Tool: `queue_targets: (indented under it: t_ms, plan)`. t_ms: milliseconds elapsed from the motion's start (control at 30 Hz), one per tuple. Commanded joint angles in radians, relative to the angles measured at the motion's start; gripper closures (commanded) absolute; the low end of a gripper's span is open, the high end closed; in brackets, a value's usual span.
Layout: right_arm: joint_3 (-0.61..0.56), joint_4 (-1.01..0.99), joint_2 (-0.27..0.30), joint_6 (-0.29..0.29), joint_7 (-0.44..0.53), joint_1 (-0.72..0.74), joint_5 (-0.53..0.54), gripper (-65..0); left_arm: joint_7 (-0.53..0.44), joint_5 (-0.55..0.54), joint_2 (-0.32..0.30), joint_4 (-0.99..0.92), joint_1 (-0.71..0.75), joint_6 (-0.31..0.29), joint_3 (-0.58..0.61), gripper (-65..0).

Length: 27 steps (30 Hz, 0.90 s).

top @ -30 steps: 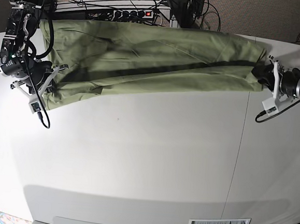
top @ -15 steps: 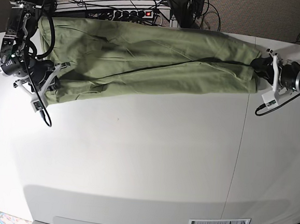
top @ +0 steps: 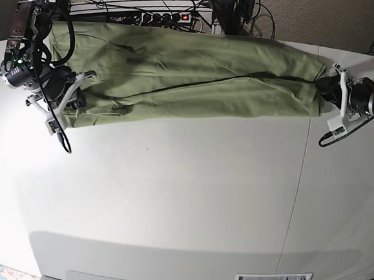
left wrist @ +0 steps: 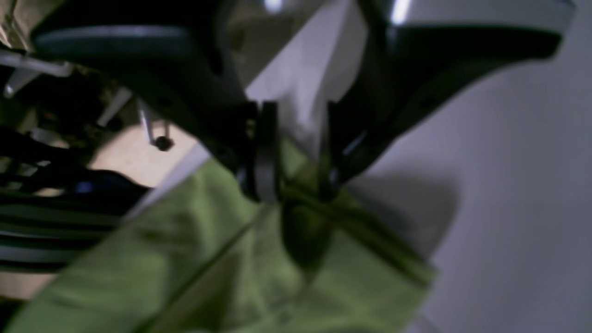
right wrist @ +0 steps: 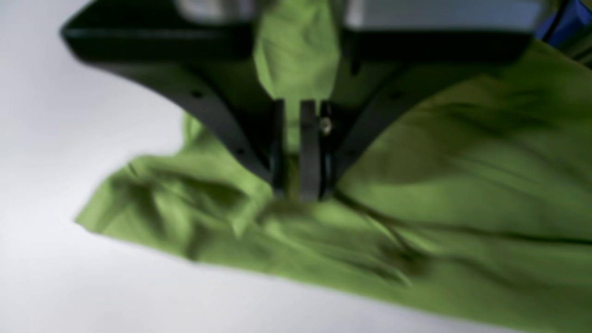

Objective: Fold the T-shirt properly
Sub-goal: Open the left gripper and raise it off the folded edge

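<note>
Olive T-shirt (top: 192,72): stretched along far table (top: 182,198) edge, now flatter, near hem carried farther. Left gripper (top: 327,86) pinching right end; right gripper (top: 74,95) pinching left end, shifted far-right. Lengthwise fold apparently closing; release pending.

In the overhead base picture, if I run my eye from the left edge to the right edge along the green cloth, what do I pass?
right claw gripping the cloth's left end → T-shirt stretched across the table → left claw gripping its right end.
</note>
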Motion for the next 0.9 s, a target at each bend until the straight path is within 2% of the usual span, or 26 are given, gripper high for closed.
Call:
queue_targets:
  t_ms: [0, 100, 267, 433, 500, 600, 867]
  plan:
    - [0.008, 0.023, 0.008, 0.018, 0.02, 0.011, 0.026, -5.6, -0.019, 0.004, -0.024, 0.013, -0.014, 0.0, -0.011, -16.6]
    - [0.008, 0.028, -0.024, 0.021, 0.028, 0.011, 0.048, -5.6, -0.025, 0.024, -0.024, 0.013, -0.014, 0.039, -0.011, -16.6]
    - [0.008, 0.028, -0.053, 0.023, 0.032, 0.011, 0.05, -5.6, -0.025, 0.026, -0.024, 0.013, -0.013, 0.068, -0.011, -16.6]
    - [0.008, 0.028, -0.052, 0.023, 0.017, 0.0, 0.007, -5.5, -0.025, 0.026, -0.024, 0.013, -0.014, 0.097, -0.011, -16.9]
    - [0.008, 0.028, -0.051, 0.023, 0.006, -0.003, -0.004, -4.1, -0.025, 0.024, -0.023, 0.013, -0.013, 0.097, -0.011, -19.7]
    - [0.008, 0.027, -0.05, 0.023, 0.006, -0.006, -0.035, 0.0, -0.016, 0.011, -0.015, 0.013, -0.014, 0.134, -0.011, -23.9]
    - [0.008, 0.027, -0.05, 0.022, 0.005, -0.007, -0.052, 0.0, -0.013, 0.021, 0.014, 0.011, -0.013, 0.137, -0.011, -24.8]
